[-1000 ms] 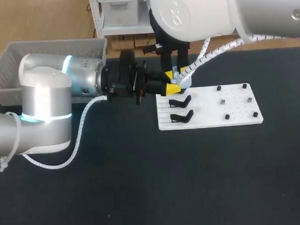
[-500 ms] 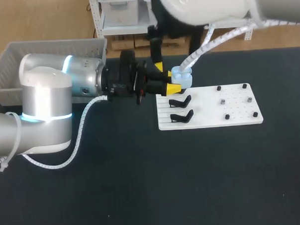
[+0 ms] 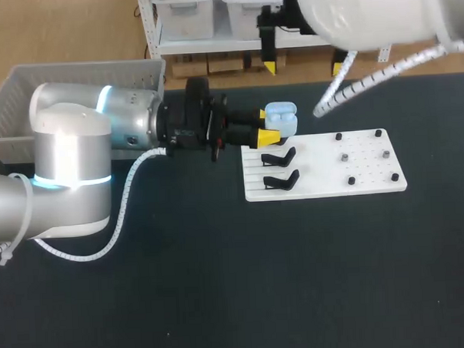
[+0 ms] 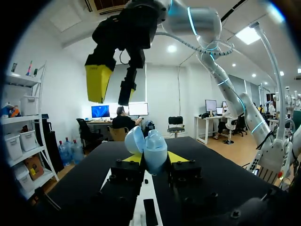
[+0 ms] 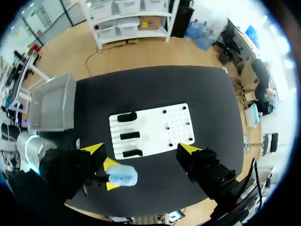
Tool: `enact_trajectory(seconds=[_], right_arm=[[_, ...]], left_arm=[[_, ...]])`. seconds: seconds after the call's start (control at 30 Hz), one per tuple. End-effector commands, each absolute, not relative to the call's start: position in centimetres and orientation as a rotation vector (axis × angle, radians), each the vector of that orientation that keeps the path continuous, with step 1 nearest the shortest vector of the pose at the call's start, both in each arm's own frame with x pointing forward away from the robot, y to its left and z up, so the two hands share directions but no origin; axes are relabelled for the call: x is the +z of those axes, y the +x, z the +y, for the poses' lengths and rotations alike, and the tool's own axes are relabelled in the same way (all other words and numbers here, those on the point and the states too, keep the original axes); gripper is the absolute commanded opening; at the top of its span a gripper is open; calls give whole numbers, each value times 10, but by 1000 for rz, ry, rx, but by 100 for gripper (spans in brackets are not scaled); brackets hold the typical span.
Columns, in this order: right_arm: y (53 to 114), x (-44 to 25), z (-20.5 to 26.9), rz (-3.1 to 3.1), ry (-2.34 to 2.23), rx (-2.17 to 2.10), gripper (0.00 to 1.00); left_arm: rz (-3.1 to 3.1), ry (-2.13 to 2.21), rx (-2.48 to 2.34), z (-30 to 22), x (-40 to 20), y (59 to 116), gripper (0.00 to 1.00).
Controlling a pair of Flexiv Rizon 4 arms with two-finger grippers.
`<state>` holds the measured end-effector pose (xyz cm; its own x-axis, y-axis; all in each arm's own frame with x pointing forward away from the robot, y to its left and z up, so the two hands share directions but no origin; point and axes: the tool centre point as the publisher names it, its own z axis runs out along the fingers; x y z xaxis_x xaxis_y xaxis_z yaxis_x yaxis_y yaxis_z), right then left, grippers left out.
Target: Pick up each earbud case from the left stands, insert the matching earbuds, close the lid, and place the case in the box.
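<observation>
A light-blue earbud case (image 3: 281,119) is held above the white board's far-left corner, and its lid looks hinged open. My left gripper (image 3: 269,126) is shut on the case from two sides. In the left wrist view the case (image 4: 149,148) sits between the yellow fingertips (image 4: 177,157). My right gripper (image 3: 305,64) hangs high over the table's far edge. It is wide open with nothing in it, well clear of the case. The right wrist view looks down on the case (image 5: 122,175) and the board's black stands (image 5: 129,136).
The white board (image 3: 324,170) lies right of centre, with three bare black stands (image 3: 281,179) on its left part and small pegs (image 3: 344,157) on its right part. A grey basket (image 3: 74,81) stands at the far left, behind my left arm.
My right gripper let go at the case, opened wide and rose up and back toward the far edge. My left gripper kept still with the case.
</observation>
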<state>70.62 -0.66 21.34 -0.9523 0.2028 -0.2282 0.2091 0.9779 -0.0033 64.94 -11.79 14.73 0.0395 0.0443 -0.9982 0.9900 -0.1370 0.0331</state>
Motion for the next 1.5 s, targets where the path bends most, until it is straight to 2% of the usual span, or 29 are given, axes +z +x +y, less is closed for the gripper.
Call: enact_trajectory(seconds=[0.03, 0.33, 0.77, 1.13, 1.5], right_arm=[[712, 193, -13, 2815, 360, -58, 100], [704, 174, -20, 2892, 343, -72, 100], [666, 176, -16, 2950, 253, -51, 100], [657, 182, -11, 2962, 209, -20, 100], [634, 253, -27, 2641, 185, 128, 100]], left_arm=[[1146, 1356, -1254, -118, 146, 648, 0], [1146, 1356, -1254, -118, 146, 648, 0], [1146, 1356, -1254, -118, 146, 648, 0], [1146, 1356, -1254, -118, 146, 648, 0], [1146, 1356, -1254, -118, 146, 648, 0]])
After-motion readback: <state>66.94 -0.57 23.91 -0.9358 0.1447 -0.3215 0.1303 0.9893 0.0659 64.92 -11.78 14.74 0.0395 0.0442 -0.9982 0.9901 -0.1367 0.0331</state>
